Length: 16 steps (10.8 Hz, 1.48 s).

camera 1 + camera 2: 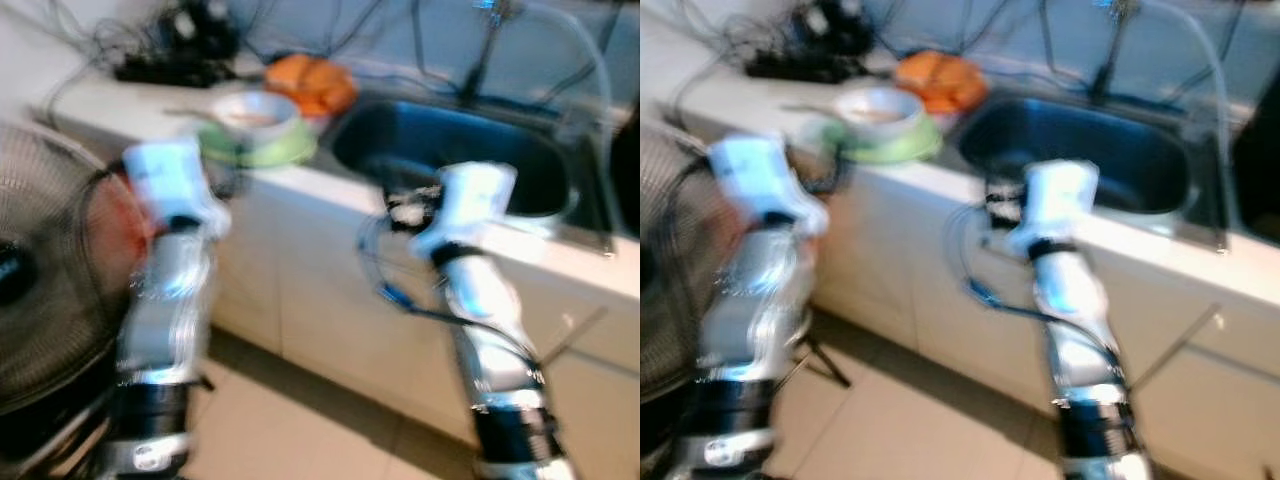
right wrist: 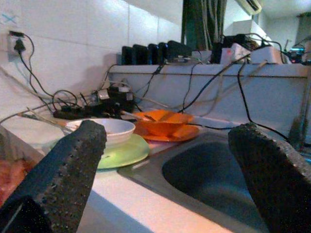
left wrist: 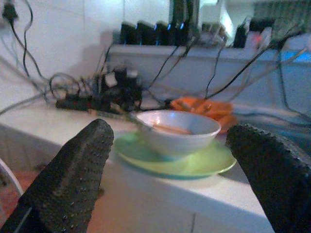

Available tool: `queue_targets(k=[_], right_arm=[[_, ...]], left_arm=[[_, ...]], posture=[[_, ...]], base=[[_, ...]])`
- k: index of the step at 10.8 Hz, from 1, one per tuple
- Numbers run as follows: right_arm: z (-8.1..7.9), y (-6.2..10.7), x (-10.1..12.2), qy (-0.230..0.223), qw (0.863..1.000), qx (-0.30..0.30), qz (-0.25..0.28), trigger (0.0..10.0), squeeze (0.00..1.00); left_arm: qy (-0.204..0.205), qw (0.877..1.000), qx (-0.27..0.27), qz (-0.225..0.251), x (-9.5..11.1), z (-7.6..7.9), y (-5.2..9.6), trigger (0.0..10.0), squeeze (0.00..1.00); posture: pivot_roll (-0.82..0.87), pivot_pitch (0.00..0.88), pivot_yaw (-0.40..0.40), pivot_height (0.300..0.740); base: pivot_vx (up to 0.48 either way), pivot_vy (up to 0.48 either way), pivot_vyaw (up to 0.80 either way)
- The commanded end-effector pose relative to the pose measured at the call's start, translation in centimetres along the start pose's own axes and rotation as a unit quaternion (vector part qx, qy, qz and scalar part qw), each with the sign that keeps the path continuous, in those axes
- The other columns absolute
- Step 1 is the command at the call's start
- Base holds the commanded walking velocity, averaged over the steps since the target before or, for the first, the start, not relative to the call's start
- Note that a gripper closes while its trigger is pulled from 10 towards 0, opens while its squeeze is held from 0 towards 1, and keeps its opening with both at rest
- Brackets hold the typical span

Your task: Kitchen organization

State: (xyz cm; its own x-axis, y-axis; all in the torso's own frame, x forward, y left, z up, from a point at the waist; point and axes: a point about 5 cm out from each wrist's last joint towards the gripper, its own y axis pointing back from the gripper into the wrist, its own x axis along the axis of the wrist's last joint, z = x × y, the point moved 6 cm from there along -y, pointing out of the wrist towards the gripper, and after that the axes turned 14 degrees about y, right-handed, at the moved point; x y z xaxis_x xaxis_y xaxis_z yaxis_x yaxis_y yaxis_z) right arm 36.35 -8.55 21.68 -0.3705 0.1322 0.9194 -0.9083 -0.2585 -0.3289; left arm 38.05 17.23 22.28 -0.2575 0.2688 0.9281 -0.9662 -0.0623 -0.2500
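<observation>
White bowl [image 3: 177, 131] on green plate [image 3: 194, 162]; chopsticks inside, perhaps.

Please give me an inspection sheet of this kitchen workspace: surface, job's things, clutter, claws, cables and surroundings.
Surface: pale counter with a dark sink set in it.
Job's things: white bowl standing on a green plate; orange dish behind them, beside the sink.
Clutter: black power strip and plugs at the wall.
Claws: left claw open, aimed at the bowl, short of the counter; right claw open, facing the sink edge; both empty.
Cables: many black cables hanging along the back ledge.
Surroundings: standing fan at the robot's left; tiled floor.
</observation>
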Motion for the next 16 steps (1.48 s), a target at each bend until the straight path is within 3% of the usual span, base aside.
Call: queue_targets(k=[1, 4, 11, 16], right_arm=[[1.6, 0.4, -0.5, 0.01, 1.0, -0.021, -0.009, 10.0, 0.0], [1.5, 0.4, -0.5, 0.009, 1.0, -0.021, -0.009, 10.0, 0.0], [0.5, 3.1, -2.3, 0.0, 0.998, -0.001, -0.055, 10.0, 0.0], [0.9, 3.3, -2.8, 0.005, 0.998, -0.005, -0.07, 10.0, 0.0]], left_arm=[[0.01, 1.0, -0.02, -0.01, -0.5, 1.7, 0.1, 10.0, 0.0], [0.009, 1.0, -0.023, -0.01, -0.4, 1.9, 0.1, 10.0, 0.0], [-0.003, 0.999, 0.004, -0.037, -1.1, 0.3, 2.9, 10.0, 0.0], [-0.007, 0.999, -0.003, -0.043, -0.8, 0.8, 3.2, 10.0, 0.0]], posture=[[-0.01, 0.021, -0.035, 0.74], [-0.01, 0.023, -0.036, 0.74], [0.02, 0.141, -0.065, 0.74], [0.02, 0.194, -0.062, 0.74]], base=[[0.322, 0.0, 0.0], [0.325, 0.0, 0.0], [0.307, 0.0, 0.0], [0.0, 0.0, 0.0]])
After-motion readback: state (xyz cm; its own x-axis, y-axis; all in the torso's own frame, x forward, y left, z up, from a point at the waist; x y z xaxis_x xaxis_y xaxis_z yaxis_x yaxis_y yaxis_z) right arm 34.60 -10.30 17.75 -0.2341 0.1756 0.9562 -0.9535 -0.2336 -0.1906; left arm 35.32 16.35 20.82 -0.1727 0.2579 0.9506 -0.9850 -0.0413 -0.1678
